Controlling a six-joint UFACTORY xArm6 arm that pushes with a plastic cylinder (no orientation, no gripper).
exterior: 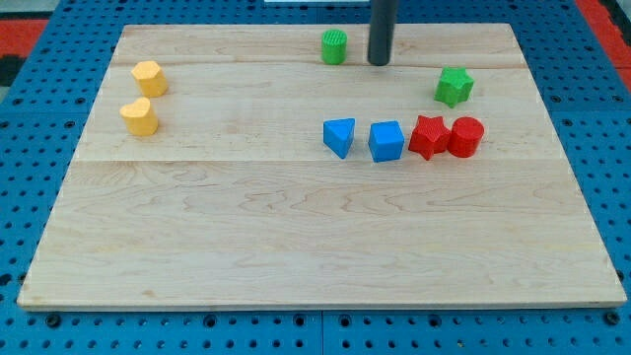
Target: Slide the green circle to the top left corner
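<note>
The green circle [334,46] stands near the top edge of the wooden board [246,247], a little right of the middle. My tip [380,62] is the lower end of the dark rod, just to the right of the green circle, with a small gap between them. The top left corner of the board [133,35] lies far to the left of the circle.
A green star [455,87] sits at the upper right. A blue triangle [339,136], a blue cube [386,141], a red star [428,136] and a red cylinder [465,136] form a row. A yellow hexagon [149,78] and another yellow block [139,116] sit at the left.
</note>
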